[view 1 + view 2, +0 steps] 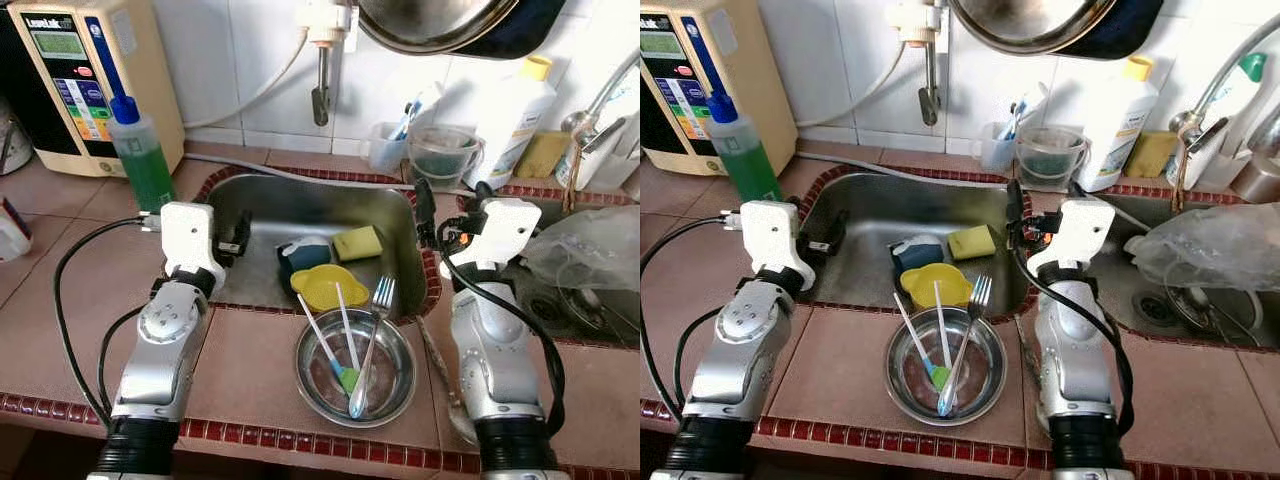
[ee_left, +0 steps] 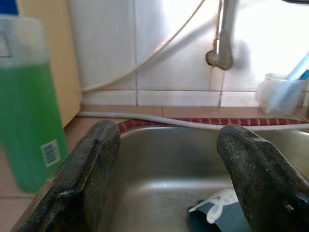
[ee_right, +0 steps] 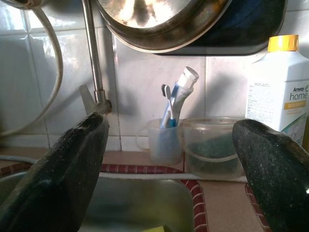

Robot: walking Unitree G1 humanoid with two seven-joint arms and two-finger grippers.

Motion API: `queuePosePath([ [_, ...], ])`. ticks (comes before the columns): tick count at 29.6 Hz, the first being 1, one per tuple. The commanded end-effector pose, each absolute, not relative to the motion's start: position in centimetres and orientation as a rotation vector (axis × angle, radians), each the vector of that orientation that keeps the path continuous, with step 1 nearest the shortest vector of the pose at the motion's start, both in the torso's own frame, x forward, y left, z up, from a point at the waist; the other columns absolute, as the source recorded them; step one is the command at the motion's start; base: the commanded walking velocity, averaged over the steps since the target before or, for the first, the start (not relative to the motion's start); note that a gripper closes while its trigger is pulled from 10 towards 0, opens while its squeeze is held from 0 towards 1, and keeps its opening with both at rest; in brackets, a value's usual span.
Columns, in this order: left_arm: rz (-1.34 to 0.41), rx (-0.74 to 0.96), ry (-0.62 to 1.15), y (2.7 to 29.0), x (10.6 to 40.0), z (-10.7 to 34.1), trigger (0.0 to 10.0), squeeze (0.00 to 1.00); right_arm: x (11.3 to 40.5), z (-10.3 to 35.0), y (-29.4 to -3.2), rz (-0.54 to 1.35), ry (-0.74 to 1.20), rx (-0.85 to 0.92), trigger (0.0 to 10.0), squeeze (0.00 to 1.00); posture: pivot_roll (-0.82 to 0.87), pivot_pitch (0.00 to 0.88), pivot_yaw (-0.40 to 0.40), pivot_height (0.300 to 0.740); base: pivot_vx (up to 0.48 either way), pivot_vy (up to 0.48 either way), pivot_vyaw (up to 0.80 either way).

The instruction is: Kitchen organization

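A steel bowl (image 1: 392,398) sits on the tiled counter in front of the sink (image 1: 300,205), between my two arms. In it lie a fork (image 1: 374,330) and two white sticks with coloured ends (image 1: 335,345). In the sink are a yellow dish (image 1: 328,285), a yellow sponge (image 1: 358,242) and a dark blue cup (image 1: 303,255). My left gripper (image 1: 236,245) is open over the sink's left rim, holding nothing. My right gripper (image 1: 425,215) is open above the sink's right rim, also holding nothing. The left wrist view looks past its fingers (image 2: 89,169) into the basin.
A green soap bottle (image 1: 140,160) and a beige appliance (image 1: 90,80) stand at the back left. A tap (image 1: 320,70), a cup of toothbrushes (image 3: 166,137), a clear tub (image 1: 443,155) and a white bottle (image 1: 515,120) line the wall. A plastic bag (image 1: 590,250) lies right; a spoon (image 1: 440,370) rests on the counter.
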State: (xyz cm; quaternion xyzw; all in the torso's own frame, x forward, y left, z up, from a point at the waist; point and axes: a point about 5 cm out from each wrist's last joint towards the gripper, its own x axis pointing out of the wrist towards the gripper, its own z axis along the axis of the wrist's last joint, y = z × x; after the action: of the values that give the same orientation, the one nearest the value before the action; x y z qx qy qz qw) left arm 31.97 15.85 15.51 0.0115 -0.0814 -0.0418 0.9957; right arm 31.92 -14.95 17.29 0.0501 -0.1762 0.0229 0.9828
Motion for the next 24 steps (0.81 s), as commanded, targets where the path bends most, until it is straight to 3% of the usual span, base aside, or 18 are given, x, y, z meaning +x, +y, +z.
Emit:
queuePosePath([
  [1,-0.087,0.044,-0.171,15.4,32.0,15.3,10.0,0.0,31.8,17.4,-15.0,0.033,-0.367,0.068,10.0,1.0,-0.11,0.0,0.009,0.74,0.0,0.0,0.0],
  [2,-0.087,0.044,-0.171,15.4,32.0,15.3,10.0,0.0,31.8,17.4,-15.0,0.033,-0.367,0.068,10.0,1.0,-0.11,0.0,0.009,0.74,0.0,0.0,0.0],
  [3,-0.09,0.062,-0.177,15.1,31.7,14.8,10.0,0.0,31.7,17.1,-15.0,0.027,-0.368,0.04,10.0,0.0,-0.11,0.0,0.013,0.74,0.0,0.0,0.0],
  [17,-0.146,0.051,-0.205,15.0,31.8,15.3,10.0,0.0,31.3,16.3,-14.7,0.043,-0.365,-0.013,10.0,0.0,-0.1,0.0,0.021,0.74,0.0,0.0,0.0],
  [24,-0.159,0.044,-0.218,15.0,31.9,15.5,10.0,0.0,31.3,16.3,-14.5,0.058,-0.37,-0.022,10.0,0.0,-0.11,0.0,0.018,0.74,0.0,-0.386,0.0],
])
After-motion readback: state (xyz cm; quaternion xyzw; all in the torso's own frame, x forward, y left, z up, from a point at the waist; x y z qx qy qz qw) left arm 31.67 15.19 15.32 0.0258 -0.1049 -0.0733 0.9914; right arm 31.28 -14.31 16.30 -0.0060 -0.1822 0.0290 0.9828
